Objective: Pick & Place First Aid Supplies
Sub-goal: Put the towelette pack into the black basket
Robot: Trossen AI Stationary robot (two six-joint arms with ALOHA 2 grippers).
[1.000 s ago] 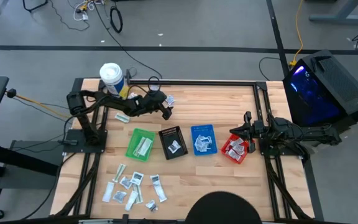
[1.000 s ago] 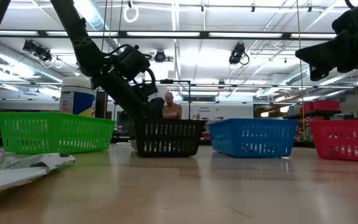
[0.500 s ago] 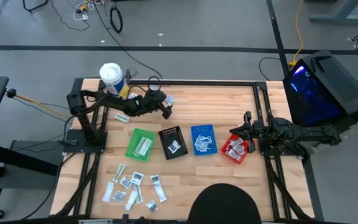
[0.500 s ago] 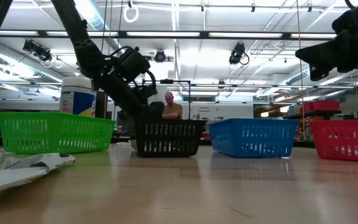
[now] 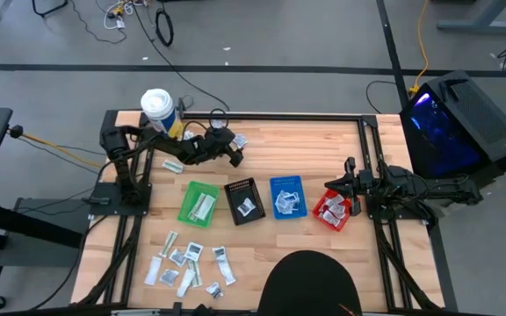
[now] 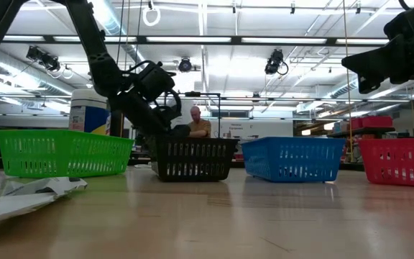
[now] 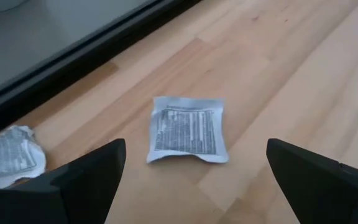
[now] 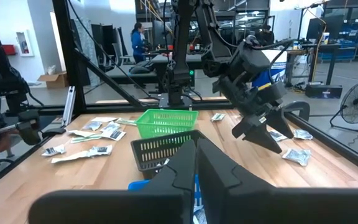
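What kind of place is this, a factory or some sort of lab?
Most likely a robotics lab or workshop in a large industrial hall. Two arms are bolted to a wooden table set with small coloured bins, such as the green bin. The low view shows ceiling strip lights and racks behind; cables trail over the concrete floor.

A pale butcher-block wooden table carries a row of four small plastic mesh bins, green, black, blue and red, a white cylindrical tub at its far left corner, and scattered flat white sachets along its near edge.
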